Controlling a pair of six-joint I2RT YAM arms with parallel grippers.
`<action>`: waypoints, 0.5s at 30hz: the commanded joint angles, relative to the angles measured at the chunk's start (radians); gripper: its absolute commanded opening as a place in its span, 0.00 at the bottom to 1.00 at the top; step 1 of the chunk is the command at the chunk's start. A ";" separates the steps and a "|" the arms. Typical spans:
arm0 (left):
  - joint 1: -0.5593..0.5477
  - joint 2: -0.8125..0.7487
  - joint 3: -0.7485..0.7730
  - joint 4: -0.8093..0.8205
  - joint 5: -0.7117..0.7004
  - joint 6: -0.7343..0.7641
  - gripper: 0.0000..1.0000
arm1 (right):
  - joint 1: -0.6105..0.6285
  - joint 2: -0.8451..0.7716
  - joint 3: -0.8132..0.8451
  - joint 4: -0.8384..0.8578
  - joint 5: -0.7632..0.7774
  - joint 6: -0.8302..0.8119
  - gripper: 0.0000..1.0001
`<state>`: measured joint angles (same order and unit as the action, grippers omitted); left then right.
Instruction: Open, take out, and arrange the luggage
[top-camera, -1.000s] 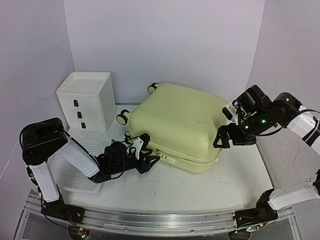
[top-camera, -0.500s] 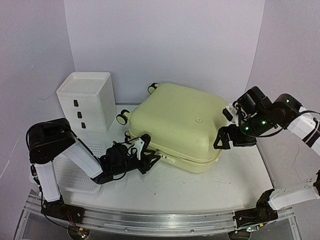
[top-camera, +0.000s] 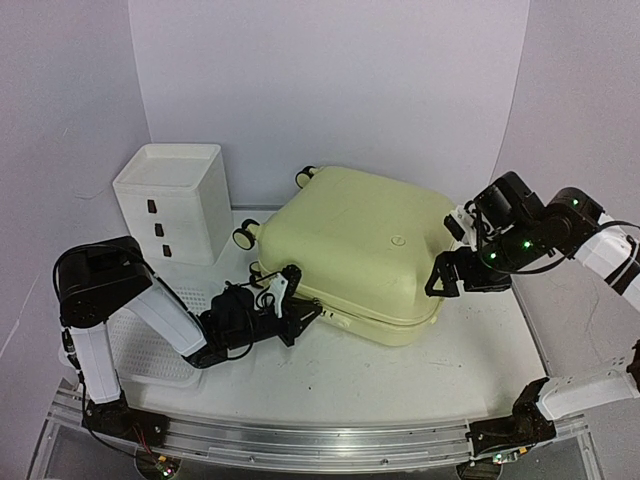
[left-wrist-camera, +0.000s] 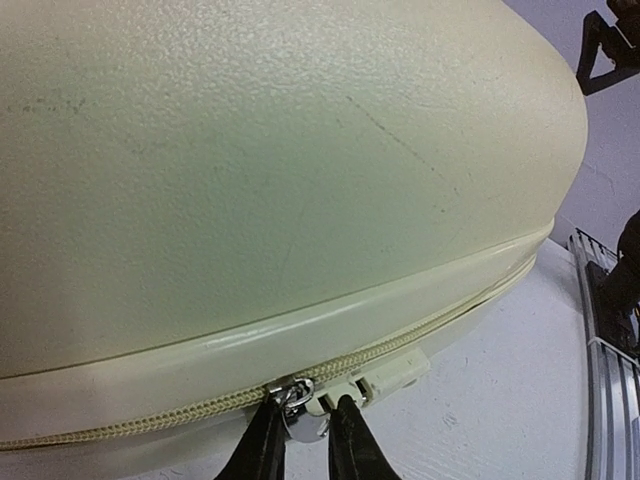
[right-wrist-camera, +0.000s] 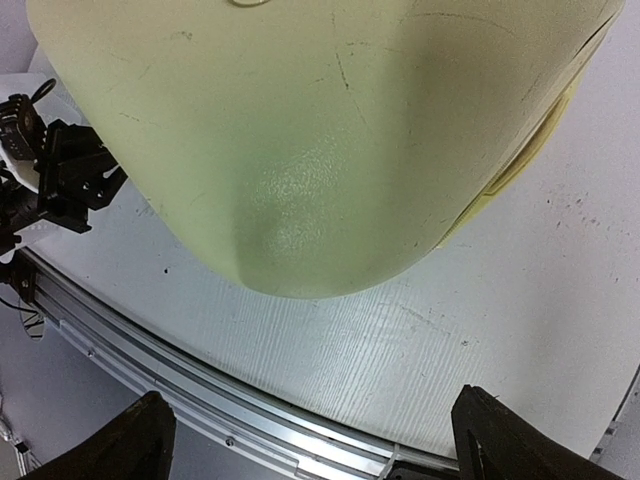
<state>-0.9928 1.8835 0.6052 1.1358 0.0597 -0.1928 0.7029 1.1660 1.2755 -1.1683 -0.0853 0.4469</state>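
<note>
a pale yellow suitcase (top-camera: 360, 250) lies flat and zipped shut in the middle of the table (top-camera: 400, 385), its wheels (top-camera: 244, 236) turned toward the left, so the zipper (left-wrist-camera: 150, 422) along its near edge faces the two arms.

the left gripper (left-wrist-camera: 305, 445) reaches in low at the front left edge. its two black tips are drawn close together on either side of the small silver zipper pull (left-wrist-camera: 300, 418), and from the wrist view they appear to be closing on it. the low, level approach looks chosen to meet the seam side on, where the pull hangs just beside a pale plastic lock tab (left-wrist-camera: 385, 375). from there the pull could be dragged along the seam.

the right gripper (top-camera: 447, 277) stands at the suitcase's right corner with its fingers spread wide and nothing between them. its wrist camera looks down over the rounded shell. it seems posted there to brace or steady the case against the tug from the other side, though no firm contact can be made out.

a white drawer box (top-camera: 172, 205) sits at the back left, near the wheels. a white perforated basket (top-camera: 150, 345) lies at the front left, under the left arm. both stand apart from the job in hand.

by the look of it the opening step has only begun: the lid is down and the seam reads closed along the whole length that shows.
</note>
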 joint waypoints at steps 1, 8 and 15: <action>0.003 -0.008 0.045 0.090 -0.002 -0.010 0.15 | 0.005 -0.015 -0.006 0.039 -0.002 0.009 0.98; 0.003 0.020 0.055 0.090 -0.043 -0.045 0.13 | 0.005 -0.022 -0.008 0.040 -0.004 0.016 0.98; 0.003 0.021 0.054 0.089 -0.065 -0.054 0.04 | 0.004 -0.020 -0.014 0.040 0.012 0.010 0.98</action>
<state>-0.9955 1.9034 0.6205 1.1572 0.0345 -0.2428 0.7029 1.1660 1.2682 -1.1652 -0.0872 0.4515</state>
